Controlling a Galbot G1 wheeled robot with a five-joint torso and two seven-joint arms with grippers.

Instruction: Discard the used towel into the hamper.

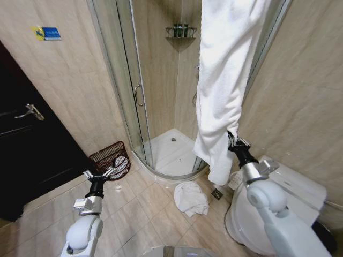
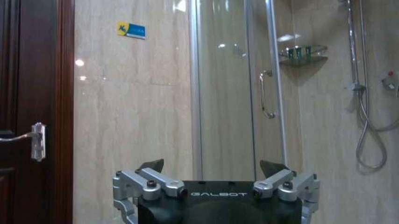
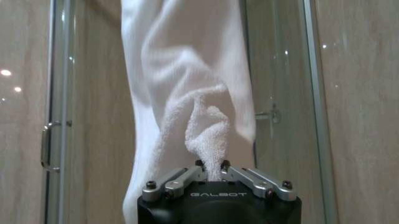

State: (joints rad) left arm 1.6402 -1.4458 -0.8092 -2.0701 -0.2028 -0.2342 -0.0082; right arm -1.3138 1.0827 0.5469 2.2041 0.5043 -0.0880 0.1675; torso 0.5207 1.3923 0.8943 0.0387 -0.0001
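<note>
A long white towel (image 1: 222, 80) hangs down over the shower enclosure's glass. My right gripper (image 1: 233, 137) is shut on a fold near its lower part; the right wrist view shows the fingertips pinching the terry cloth (image 3: 209, 135) at the gripper (image 3: 212, 164). The hamper (image 1: 111, 157), a dark reddish-brown wire basket, stands on the floor against the wall, left of the shower. My left gripper (image 1: 101, 173) is held just in front of it, open and holding nothing. In the left wrist view the left gripper (image 2: 213, 167) faces the wall and the shower door.
A second white towel (image 1: 191, 198) lies crumpled on the tiled floor beside the shower tray (image 1: 171, 152). A toilet (image 1: 284, 201) stands at the right. A dark door (image 1: 27, 139) with a lever handle is at the left. The glass doors of the shower stand open.
</note>
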